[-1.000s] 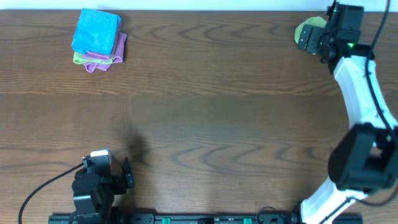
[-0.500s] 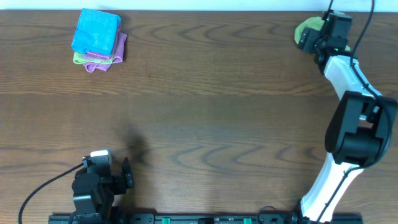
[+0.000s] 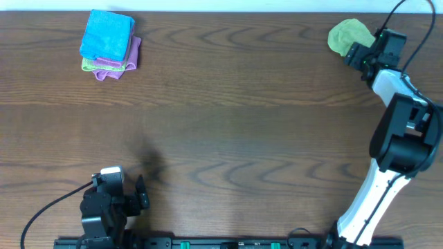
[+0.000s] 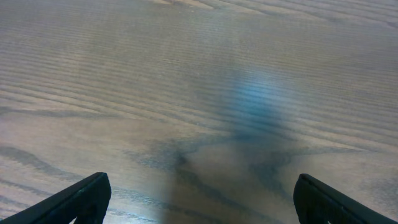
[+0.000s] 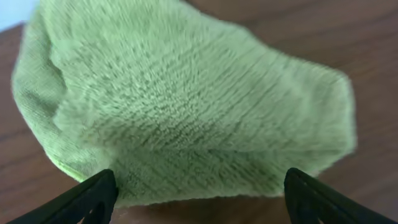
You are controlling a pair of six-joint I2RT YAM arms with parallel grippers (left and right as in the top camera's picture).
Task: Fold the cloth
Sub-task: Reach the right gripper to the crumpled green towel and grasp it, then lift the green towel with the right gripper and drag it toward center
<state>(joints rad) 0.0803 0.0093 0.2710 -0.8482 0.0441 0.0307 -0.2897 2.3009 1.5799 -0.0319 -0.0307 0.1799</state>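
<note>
The lime-green cloth [image 3: 347, 36] lies bunched in a rounded heap at the table's far right corner. It fills most of the right wrist view [image 5: 186, 99]. My right gripper [image 3: 357, 56] is open and empty, just to the right of and in front of the cloth, its fingers [image 5: 199, 190] pointing at the cloth's near edge without touching it. My left gripper [image 3: 142, 194] is open and empty at the table's front left, over bare wood [image 4: 202, 186], far from the cloth.
A folded stack stands at the far left: a bright blue cloth [image 3: 107, 36] on top of a purple cloth [image 3: 131, 54], with a lime-green edge [image 3: 88, 66] beneath. The white wall edge runs behind the table.
My right gripper has come down by the near right edge of the green cloth, which now shows almost whole from above. The left arm has not moved.
</note>
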